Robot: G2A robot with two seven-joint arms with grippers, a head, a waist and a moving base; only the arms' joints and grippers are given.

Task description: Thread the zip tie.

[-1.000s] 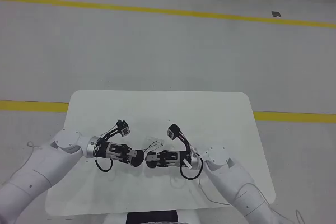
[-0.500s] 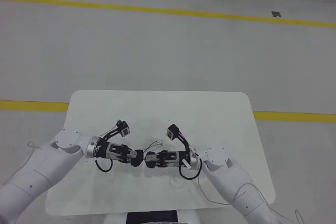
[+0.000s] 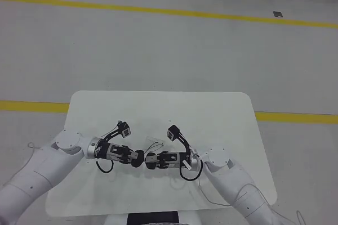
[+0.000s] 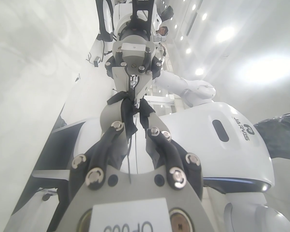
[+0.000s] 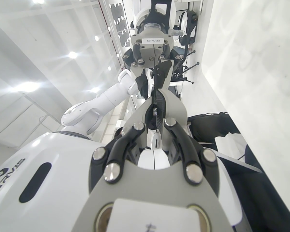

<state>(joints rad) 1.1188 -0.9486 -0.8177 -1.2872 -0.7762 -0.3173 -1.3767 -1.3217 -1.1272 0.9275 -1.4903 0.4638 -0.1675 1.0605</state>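
Two arms meet tip to tip over the near middle of the white table [image 3: 214, 112]. The left claw [image 3: 137, 159] and the right claw [image 3: 152, 159] point straight at each other along one line, their tips all but touching. The zip tie [image 5: 158, 113] is held in the air between them, not lying on the table.

Right wrist view: the right claw's two grey fingers [image 5: 176, 107] are drawn together on a black ribbed strap. This is the flat part of the zip tie, and it runs out between the tips toward the opposite claw. Just beyond, the left claw faces back, its fingertips covered in black wrapping [image 5: 163, 69]. A thin dark strand of the tie lies along the middle of its palm plate.

Left wrist view: the left claw's fingers are likewise closed on the tie. Its thin end trails back from between them as a fine dark line over the claw's own palm. The wrapped tips sit close to the tips of the right claw. The tips hide the spot where strap and head would meet, so it cannot be told whether the strap has entered.

Top view: a yellow line [image 3: 304, 117] crosses the grey floor [image 3: 169, 50] on either side of the table.
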